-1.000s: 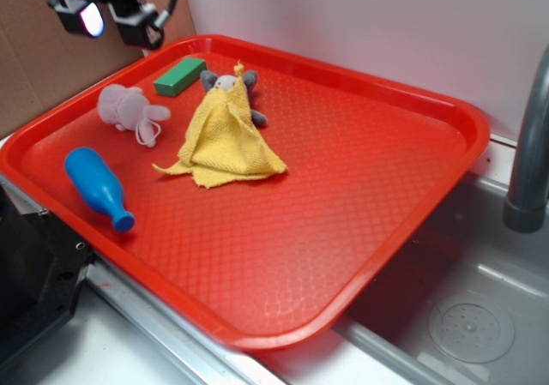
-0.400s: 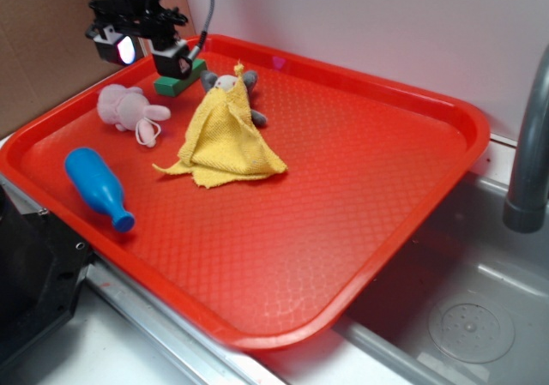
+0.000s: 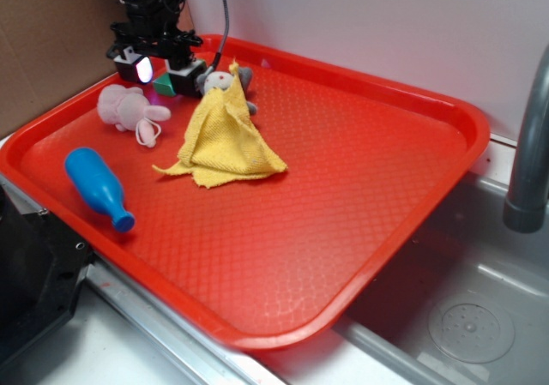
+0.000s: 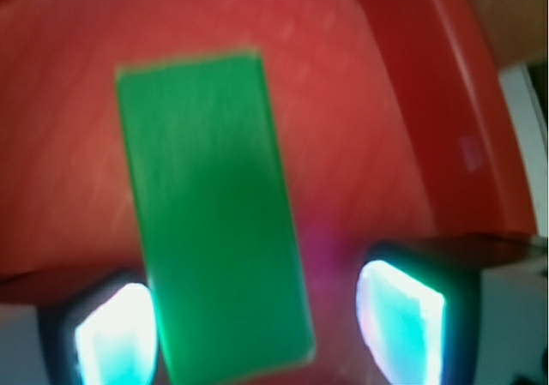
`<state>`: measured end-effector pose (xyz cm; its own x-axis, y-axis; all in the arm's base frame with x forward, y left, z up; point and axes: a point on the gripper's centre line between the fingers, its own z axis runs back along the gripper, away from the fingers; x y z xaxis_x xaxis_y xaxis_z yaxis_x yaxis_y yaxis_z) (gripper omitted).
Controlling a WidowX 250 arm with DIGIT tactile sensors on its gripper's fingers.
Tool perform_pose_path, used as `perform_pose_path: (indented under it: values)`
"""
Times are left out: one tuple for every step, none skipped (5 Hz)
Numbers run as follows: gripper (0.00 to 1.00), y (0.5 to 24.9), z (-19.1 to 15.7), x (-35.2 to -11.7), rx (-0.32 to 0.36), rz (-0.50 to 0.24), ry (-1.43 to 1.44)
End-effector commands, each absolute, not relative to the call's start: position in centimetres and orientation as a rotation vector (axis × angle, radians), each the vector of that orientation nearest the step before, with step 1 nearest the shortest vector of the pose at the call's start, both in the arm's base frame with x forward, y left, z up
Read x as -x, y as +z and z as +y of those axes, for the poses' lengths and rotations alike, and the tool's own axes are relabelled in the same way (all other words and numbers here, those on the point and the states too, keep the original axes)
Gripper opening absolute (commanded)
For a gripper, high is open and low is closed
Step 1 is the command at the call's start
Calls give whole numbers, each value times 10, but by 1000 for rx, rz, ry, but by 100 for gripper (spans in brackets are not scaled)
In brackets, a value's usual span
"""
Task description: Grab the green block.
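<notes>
The green block (image 3: 178, 82) lies flat near the far left corner of the red tray (image 3: 343, 188), mostly hidden by my gripper (image 3: 163, 66) in the exterior view. The gripper has come down over it and stands open. In the wrist view the green block (image 4: 214, 205) fills the middle, lengthwise, its near end between the two lit fingertips (image 4: 116, 338). The left pad sits close against the block's edge. A gap shows between the block and the right pad. The gripper (image 4: 257, 329) holds nothing.
A pink plush toy (image 3: 129, 106) lies just left of the block. A yellow cloth (image 3: 225, 136) draped over a grey plush (image 3: 233, 78) lies just right of it. A blue bowling-pin toy (image 3: 99, 188) rests near the tray's front left. Sink (image 3: 463, 316) and faucet (image 3: 527, 145) at right.
The gripper has moved right and down from above the tray's far left corner, and now straddles the green block. The jaws stay open. The grey plush and the top of the cloth have shifted slightly; the other toys have not moved.
</notes>
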<state>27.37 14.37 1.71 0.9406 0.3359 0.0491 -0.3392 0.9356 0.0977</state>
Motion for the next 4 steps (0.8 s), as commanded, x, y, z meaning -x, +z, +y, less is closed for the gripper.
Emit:
perform_pose_path:
  values:
    - [21, 15, 148, -284, -118, -50, 352]
    - [0, 14, 147, -282, -104, -54, 356]
    - [0, 20, 145, -282, -93, -27, 277]
    - [0, 52, 141, -276, -131, -19, 259]
